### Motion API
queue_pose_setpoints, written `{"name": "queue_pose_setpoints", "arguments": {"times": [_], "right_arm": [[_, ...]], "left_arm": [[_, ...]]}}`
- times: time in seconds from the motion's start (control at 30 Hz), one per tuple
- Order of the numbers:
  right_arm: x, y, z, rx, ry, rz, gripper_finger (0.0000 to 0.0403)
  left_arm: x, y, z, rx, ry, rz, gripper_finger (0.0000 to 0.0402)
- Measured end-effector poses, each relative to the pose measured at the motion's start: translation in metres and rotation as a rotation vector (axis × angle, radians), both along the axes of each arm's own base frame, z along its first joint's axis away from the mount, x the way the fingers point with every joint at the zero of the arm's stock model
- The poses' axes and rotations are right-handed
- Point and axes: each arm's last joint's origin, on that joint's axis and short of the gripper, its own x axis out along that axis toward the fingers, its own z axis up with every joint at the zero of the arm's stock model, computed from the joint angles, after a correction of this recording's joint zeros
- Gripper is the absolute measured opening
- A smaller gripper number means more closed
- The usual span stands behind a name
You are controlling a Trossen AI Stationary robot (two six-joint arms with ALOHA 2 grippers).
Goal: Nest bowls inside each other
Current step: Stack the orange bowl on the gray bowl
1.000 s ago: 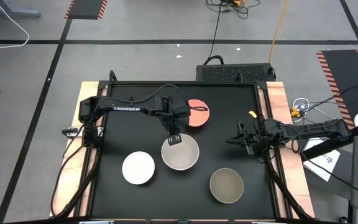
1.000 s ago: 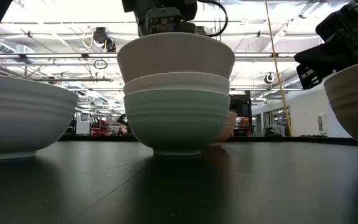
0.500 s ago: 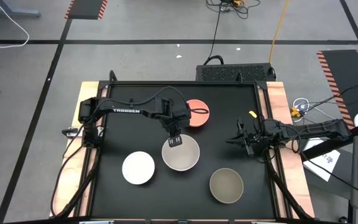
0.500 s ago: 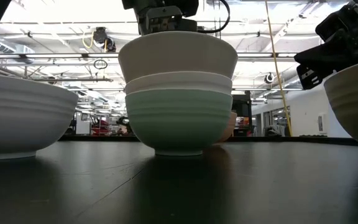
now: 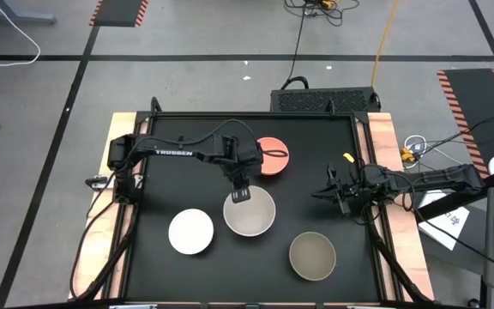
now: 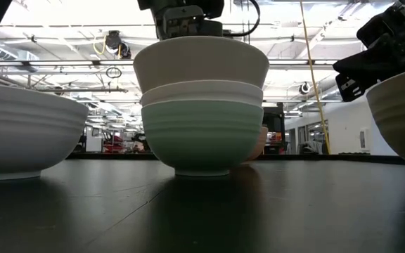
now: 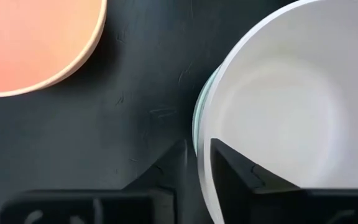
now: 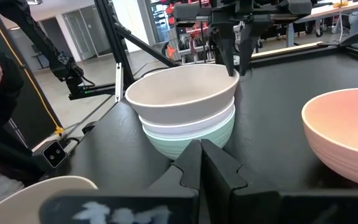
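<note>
The left tool (image 5: 241,192) stands open around the rim of the three-bowl stack (image 5: 249,211) mid-bench, blocking approach there. Coral-pink bowl (image 5: 272,156) stands just behind; white bowl (image 5: 190,231) and olive-tan bowl (image 5: 312,255) flank it. Bare bench (image 5: 187,176) lies open between.

We see the bowl stack (image 5: 249,212) mid-table: one bowl (image 5: 190,231) left, another (image 5: 312,255) right-front, a third (image 5: 274,156) behind

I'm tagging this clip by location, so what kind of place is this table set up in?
Probably a robotics lab or workshop in a large industrial hall. The black table stands on a grey floor marked with striped hazard tape, cables trail across it, and behind the bowls are ceiling trusses and bright lights.
</note>
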Motion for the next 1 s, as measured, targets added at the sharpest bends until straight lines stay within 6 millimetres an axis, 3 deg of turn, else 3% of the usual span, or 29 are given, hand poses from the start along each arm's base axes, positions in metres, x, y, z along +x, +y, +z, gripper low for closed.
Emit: {"name": "queue_pose_setpoints", "arguments": {"times": [0.57, 0.73, 1.0], "right_arm": [[0.0, 0.0, 0.0, 0.001, 0.001, 0.0, 0.0], [0.0, 0.0, 0.0, 0.001, 0.002, 0.0, 0.0], [0.0, 0.0, -0.001, 0.002, 0.009, 0.0, 0.0]], "left_arm": [[-0.001, 0.0, 0.009, 0.026, -0.059, -0.041, 0.0198], [-0.011, -0.001, 0.035, 0.047, -0.149, -0.053, 0.0224], [-0.049, -0.009, 0.095, 0.125, -0.323, -0.05, 0.0239]]}}
